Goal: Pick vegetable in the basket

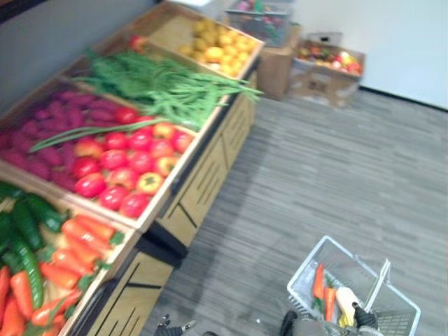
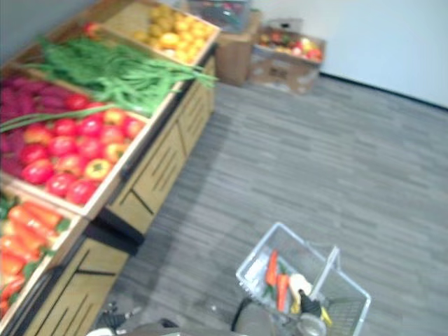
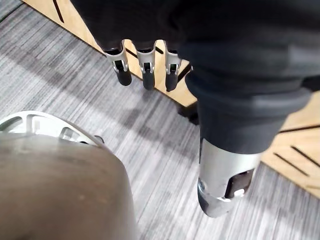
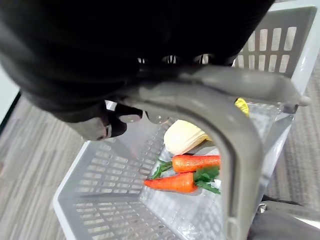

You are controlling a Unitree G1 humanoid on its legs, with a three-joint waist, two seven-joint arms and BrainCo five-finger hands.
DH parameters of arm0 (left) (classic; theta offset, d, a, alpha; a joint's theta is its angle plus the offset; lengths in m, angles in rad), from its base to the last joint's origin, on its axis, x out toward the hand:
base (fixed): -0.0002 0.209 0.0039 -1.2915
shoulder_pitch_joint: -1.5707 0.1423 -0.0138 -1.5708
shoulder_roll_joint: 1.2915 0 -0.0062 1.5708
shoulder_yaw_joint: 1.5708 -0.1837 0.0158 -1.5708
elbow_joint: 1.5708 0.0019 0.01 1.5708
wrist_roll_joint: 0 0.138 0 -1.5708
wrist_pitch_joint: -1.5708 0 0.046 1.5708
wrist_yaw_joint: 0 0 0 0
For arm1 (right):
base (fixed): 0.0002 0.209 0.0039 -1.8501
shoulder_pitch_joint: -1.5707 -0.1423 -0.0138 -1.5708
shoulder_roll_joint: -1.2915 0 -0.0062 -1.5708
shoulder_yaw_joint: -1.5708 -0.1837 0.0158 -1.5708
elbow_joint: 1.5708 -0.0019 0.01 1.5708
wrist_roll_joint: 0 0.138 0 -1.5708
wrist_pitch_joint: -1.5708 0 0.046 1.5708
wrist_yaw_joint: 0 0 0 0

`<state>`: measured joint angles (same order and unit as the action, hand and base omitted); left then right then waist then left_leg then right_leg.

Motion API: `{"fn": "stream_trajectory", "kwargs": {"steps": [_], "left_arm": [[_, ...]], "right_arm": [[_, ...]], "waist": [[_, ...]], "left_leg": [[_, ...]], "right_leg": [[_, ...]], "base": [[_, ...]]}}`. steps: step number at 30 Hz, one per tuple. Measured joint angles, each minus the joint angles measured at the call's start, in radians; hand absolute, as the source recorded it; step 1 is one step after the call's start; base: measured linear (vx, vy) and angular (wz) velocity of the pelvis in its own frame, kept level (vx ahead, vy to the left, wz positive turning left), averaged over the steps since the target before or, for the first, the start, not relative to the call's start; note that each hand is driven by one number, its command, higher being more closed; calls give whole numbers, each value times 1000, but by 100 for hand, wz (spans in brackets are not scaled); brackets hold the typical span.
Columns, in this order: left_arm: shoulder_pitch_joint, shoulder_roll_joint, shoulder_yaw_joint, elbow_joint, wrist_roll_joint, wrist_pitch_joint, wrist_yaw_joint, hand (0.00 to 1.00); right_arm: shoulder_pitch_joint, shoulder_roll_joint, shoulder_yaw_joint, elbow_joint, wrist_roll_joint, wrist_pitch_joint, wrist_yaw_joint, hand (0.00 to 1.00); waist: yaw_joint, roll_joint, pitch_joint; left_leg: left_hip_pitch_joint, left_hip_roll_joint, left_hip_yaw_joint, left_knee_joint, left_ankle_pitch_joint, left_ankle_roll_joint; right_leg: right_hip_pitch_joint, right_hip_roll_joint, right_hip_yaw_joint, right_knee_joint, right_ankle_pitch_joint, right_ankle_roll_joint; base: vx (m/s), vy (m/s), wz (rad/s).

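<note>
Left eye view: the stand (image 1: pixel 203 175) runs along the robot's left, its crates in a row. Crate carrots (image 1: pixel 73 252) lie nearest, heaped beside dark green cucumbers (image 1: pixel 28 227). Next comes red produce (image 1: pixel 122 168), tomatoes or peppers, cannot tell which. Beyond that are beans (image 1: pixel 164 87), and yellow fruit (image 1: pixel 217 45) is farthest. The basket (image 1: pixel 305 264) hangs low on the right over the grey floor, well apart from the stand. Right eye view: same layout, with the handle (image 2: pixel 327 269) standing up over the basket. Left wrist view: the left hand (image 3: pixel 165 25) hangs close to the stand's wood front, its fingers (image 3: pixel 123 72) straight, a little apart, holding nothing. Right wrist view: the right hand (image 4: pixel 100 124) is curled round the handle and carries the basket. Inside, two basket carrots (image 4: pixel 192 162) lie side by side on the bottom, touching a pale vegetable (image 4: pixel 185 137). Judgement: the next vegetable is on the stand, and the crate carrots look the likeliest target, being nearest the free hand. They should handle light and stiff, with smooth tapered skin that may slip. Best hold is across the thick upper body just below the green top. The leaves are soft and unfit to bear the load. The heap is packed touching, so take one from the top.
</note>
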<state>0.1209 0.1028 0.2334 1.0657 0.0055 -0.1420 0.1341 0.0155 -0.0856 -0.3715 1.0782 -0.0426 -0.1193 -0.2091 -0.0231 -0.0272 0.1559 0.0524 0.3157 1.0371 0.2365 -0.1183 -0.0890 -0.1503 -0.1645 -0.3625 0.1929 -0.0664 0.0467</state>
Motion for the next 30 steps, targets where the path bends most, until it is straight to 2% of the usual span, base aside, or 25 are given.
{"fn": "stream_trajectory", "kwargs": {"steps": [1,2,4,6,7,8,9,10,11,13,14,15,16,17,18,21,25,27,30], "left_arm": [[-10,0,0,1,0,1,3,0],[-25,-3,-1,1,1,2,13,0],[-30,-27,1,-2,1,1,22,0],[-32,-50,0,-5,3,0,24,0],[-37,-71,0,-12,4,0,28,0],[-38,-82,-4,-19,9,-4,31,0],[-38,-85,-9,-21,10,-4,32,0],[-37,-93,-11,-23,7,-10,37,0],[-36,-101,-15,-27,7,-14,39,0],[-35,-100,-33,-28,6,-22,40,0],[-35,-101,-41,-28,6,-23,39,0],[-33,-108,-44,-28,7,-23,37,0],[-35,-102,-38,-29,5,-22,37,0],[-35,-96,-40,-28,10,-22,36,0],[-36,-84,-31,-29,12,-23,38,0],[-38,-67,-31,-25,19,-22,42,0],[-48,-66,-34,3,58,-19,57,0],[-51,-68,-42,9,58,-19,57,0],[-55,-64,-80,9,58,-14,56,0]], "right_arm": [[-2,1,17,1,0,7,1,100],[3,-1,27,6,0,9,0,100],[8,-13,30,35,1,11,-1,100],[16,-29,48,39,1,12,0,100],[15,-40,70,37,0,8,1,100],[7,-55,93,37,-1,2,1,100],[0,-62,108,39,-2,2,2,100],[-4,-81,126,40,-4,1,4,100],[-8,-93,148,44,-26,-1,8,100],[-20,-95,164,52,-35,-4,9,100],[-19,-97,164,52,-36,-6,9,100],[-13,-105,163,53,-35,-9,9,100],[-10,-104,157,58,-35,-10,7,100],[4,-92,143,54,-35,-20,6,100],[11,-90,141,58,-34,-19,6,100],[32,-89,131,58,-26,-20,-1,100],[33,-92,111,55,-26,-25,-1,100],[32,-91,103,54,-27,-25,2,100],[33,-83,90,55,-26,-23,8,100]], "waist": [[-3,3,2],[-12,12,6],[-32,18,6],[-30,34,1],[-28,40,4],[-22,26,15],[-19,29,17],[-5,39,19],[7,48,19],[8,55,19],[8,62,18],[9,90,16],[12,94,12],[10,89,7],[18,64,8],[21,56,1],[21,77,-17],[21,81,-20],[18,68,-12]], "left_leg": [[-12,25,1,25,5,-4],[-13,54,-7,53,29,-16],[30,88,-10,81,62,-28],[55,121,-17,124,65,-28],[48,136,-95,186,76,-12],[4,90,-290,203,59,-10],[-3,34,-413,180,26,-18],[-5,-72,-623,130,-36,-23],[-7,-149,-760,89,-78,-29],[-31,-208,-864,33,-97,-24],[-36,-213,-886,8,-95,-23],[-48,-204,-915,-48,-87,-4],[-51,-204,-900,-42,-107,9],[-55,-213,-886,-46,-112,17],[-49,-233,-878,-60,-112,24],[-29,-261,-878,-107,-95,44],[-7,-262,-880,-134,-89,39],[4,-260,-881,-134,-84,31],[59,-260,-880,-130,-82,28]], "right_leg": [[4,27,2,-58,8,12],[20,57,13,-98,27,8],[72,86,26,-124,30,4],[88,110,54,-125,30,3],[91,118,105,-122,29,2],[88,106,159,-121,33,-3],[87,97,190,-121,36,-4],[86,90,256,-127,41,1],[87,91,313,-146,55,7],[87,97,365,-176,69,8],[86,101,366,-182,74,12],[85,124,361,-195,82,21],[95,122,363,-210,93,30],[113,110,349,-250,106,39],[113,87,340,-264,121,47],[116,62,333,-275,145,60],[122,59,313,-288,149,65],[125,60,306,-271,136,61],[90,51,297,-72,25,59]], "base": [[-130,-370,-87],[-110,-260,-56],[-59,-172,-31],[-61,-115,-58],[-78,-67,-100],[-77,-42,-102],[-71,47,-124],[-66,113,-141],[-74,137,-139],[-85,132,-99],[-105,181,-79],[-85,164,-56],[-30,203,-43],[53,199,-25],[84,194,-7],[120,134,3],[171,28,0],[143,2,-2],[89,-14,3]]}}
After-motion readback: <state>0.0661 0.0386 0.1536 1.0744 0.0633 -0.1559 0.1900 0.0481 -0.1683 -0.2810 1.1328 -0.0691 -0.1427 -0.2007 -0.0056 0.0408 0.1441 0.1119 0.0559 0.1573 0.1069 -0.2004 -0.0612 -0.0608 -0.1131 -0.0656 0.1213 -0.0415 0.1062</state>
